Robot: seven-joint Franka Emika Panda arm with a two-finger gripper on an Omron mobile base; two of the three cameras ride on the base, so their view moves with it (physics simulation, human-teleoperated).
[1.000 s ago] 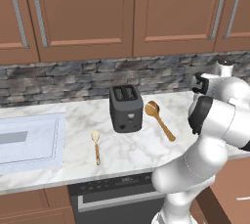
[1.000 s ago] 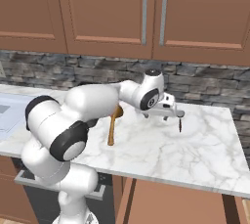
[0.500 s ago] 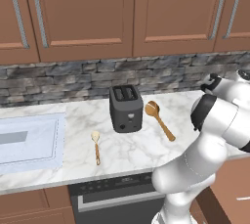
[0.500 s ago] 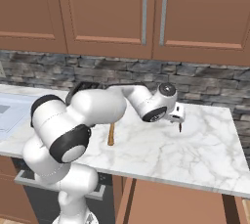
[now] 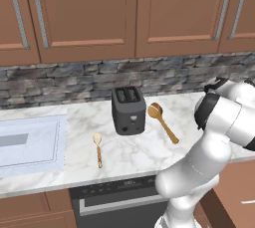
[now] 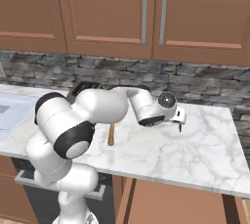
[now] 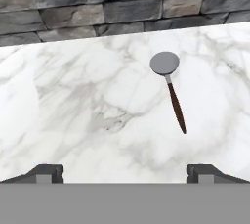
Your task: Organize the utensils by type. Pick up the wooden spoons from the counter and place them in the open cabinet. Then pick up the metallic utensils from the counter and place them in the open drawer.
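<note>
wooden spoons (image 5: 162, 121) (image 5: 98, 148) flank toaster (image 5: 128, 109) on counter (image 5: 124, 155); gripper (image 7: 125, 171) wide open, empty, above grey-bowled, seemingly metal spoon (image 7: 170, 85).

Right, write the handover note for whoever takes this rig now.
Gripper: open, empty, hovering over the right end of the counter above a metal spoon with a dark handle.
Long wooden spoon: on the counter, right of the toaster.
Short wooden spoon: on the counter, front-left of the toaster.
Done: nothing stowed; both wooden spoons remain out.
Left: wooden spoons into the open cabinet, then the metal spoon into the open drawer.
</note>
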